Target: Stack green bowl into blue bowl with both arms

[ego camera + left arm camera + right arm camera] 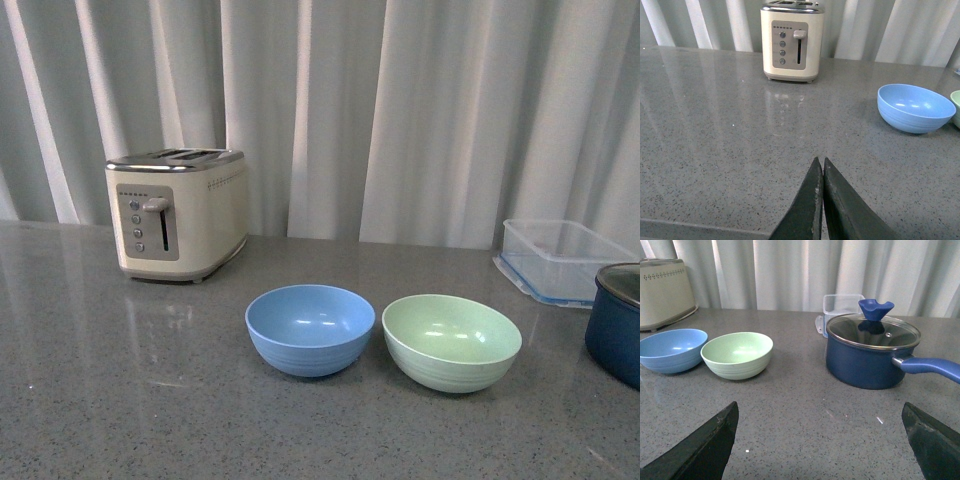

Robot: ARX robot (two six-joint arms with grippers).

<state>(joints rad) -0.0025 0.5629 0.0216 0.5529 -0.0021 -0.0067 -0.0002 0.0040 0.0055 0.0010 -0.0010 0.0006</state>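
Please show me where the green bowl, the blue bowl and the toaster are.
green bowl (452,332), front view, on its inner bottom.
blue bowl (310,320), front view, on its inner bottom.
toaster (212,215), front view, on its cream side wall.

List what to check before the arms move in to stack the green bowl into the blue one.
1. The blue bowl is upright and empty: ok.
2. The green bowl is upright, empty and apart from the blue bowl: ok.
3. The right pincer is open and holds nothing: ok.
4. The left pincer is open for a grasp: not ok, its fingers are closed together.
5. The navy pot stands apart from the green bowl: ok.
6. The green bowl fits inside the blue bowl: cannot tell.
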